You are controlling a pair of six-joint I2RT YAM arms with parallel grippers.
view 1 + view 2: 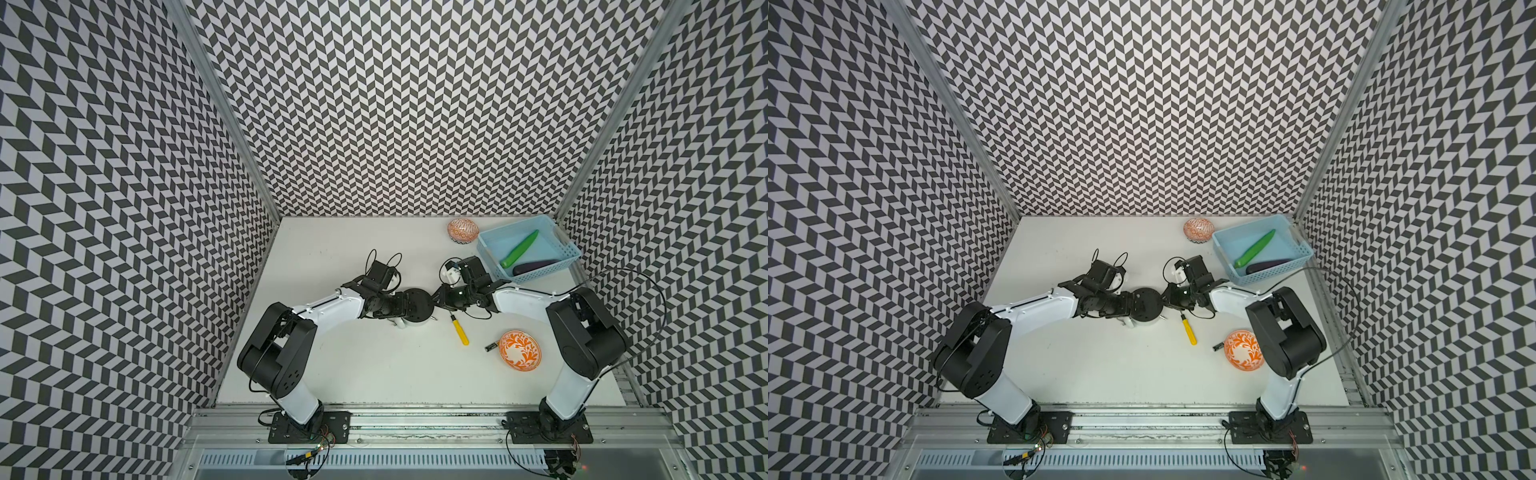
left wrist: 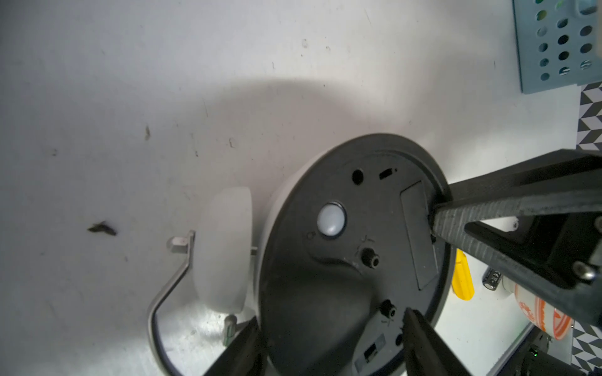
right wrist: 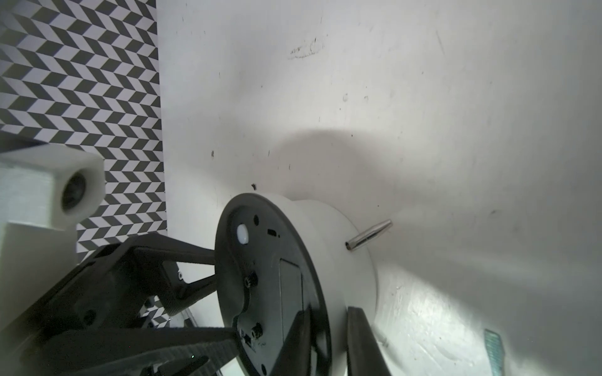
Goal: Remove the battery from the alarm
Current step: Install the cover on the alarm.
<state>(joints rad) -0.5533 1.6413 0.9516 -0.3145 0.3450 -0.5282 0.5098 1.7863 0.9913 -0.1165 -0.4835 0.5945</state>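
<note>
The white table [image 1: 353, 374] carried everything. At its far right corner sat a blue perforated basket [image 1: 566, 239]. The alarm [image 1: 417, 305] lay near the middle of the table, dial down and black back up, between the two arms. One patterned orange bowl [image 1: 462, 229] stood just beside the basket. A second orange bowl [image 1: 519, 349] sat nearer the front, on the right.

The left gripper [image 2: 329, 320] extended from the left and straddled the clock's edge, one finger on the black back and the other at the rim, clamped on it. The right gripper [image 3: 329, 311] met the opposite edge. Its jaws stood close together with the rim pinched between them. One finger [image 2: 456, 211] lay on the black back at the edge of the rectangular panel [image 2: 418, 234], and the other rested against the white side wall.

A cucumber [image 1: 519, 248] and an aubergine [image 1: 536, 266] lay in the basket. The yellow-handled screwdriver [image 1: 460, 330] lay between the alarm and the near bowl, just in front of the right gripper. The battery [image 1: 491, 345] lay flat on the table, out of the alarm, at the near bowl's left rim. Whether it touched the bowl could not be told. It was to the right of the screwdriver and well apart from both pairs of jaws.
</note>
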